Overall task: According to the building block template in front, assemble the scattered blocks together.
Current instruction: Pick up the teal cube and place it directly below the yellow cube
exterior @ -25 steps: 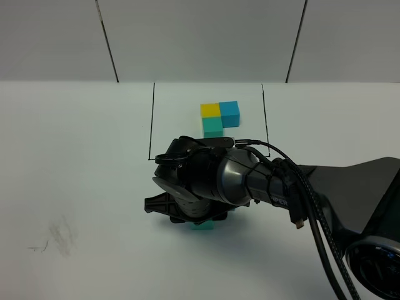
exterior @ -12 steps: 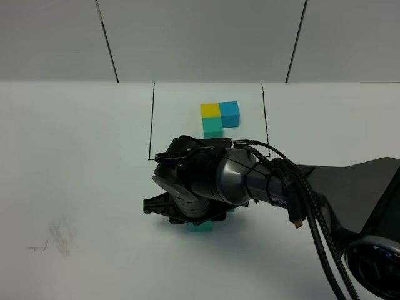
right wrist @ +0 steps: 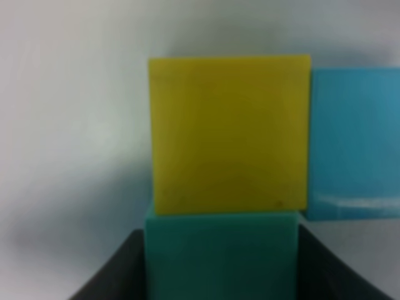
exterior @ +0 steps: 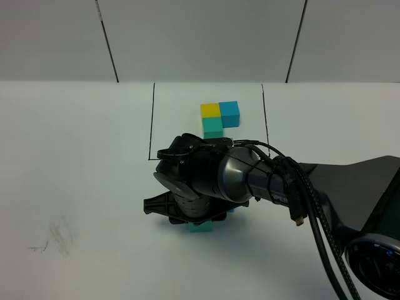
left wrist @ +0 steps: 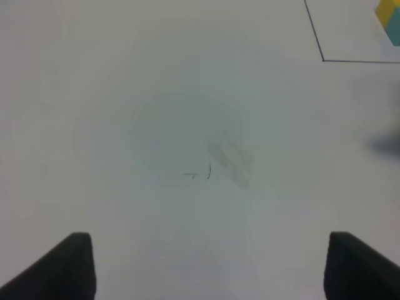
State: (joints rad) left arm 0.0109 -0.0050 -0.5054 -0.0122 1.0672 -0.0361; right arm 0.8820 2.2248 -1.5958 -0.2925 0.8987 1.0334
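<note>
White desk (exterior: 75, 156) is filling the scene, with grey wall panels standing behind it and a faint pencil scuff (exterior: 59, 234) lying at its left. Short of that scuff the left gripper (left wrist: 206, 265) is hanging with its jaws spread apart and nothing between them; only its two dark fingertips (left wrist: 72, 262) are showing in its wrist view.

Farther right, a thin black frame (exterior: 151, 119) is running around the template (exterior: 219, 119), which is sitting near the back of the desk: yellow and blue cubes side by side, a teal one touching the front of the yellow.

Nearer the front, well apart from the template, the right arm (exterior: 281, 187) is reaching across the middle and covering most of the loose blocks. The right gripper (right wrist: 219, 275) is clamping the teal block (right wrist: 220, 256) between its dark fingers (right wrist: 115, 272). That block is touching the yellow block (right wrist: 228, 134), and the blue block (right wrist: 353, 140) is sitting just beside the yellow one, probably touching it, though the blur is making that hard to judge. From the high camera, only a teal corner (exterior: 201, 227) is peeking out under the wrist.
</note>
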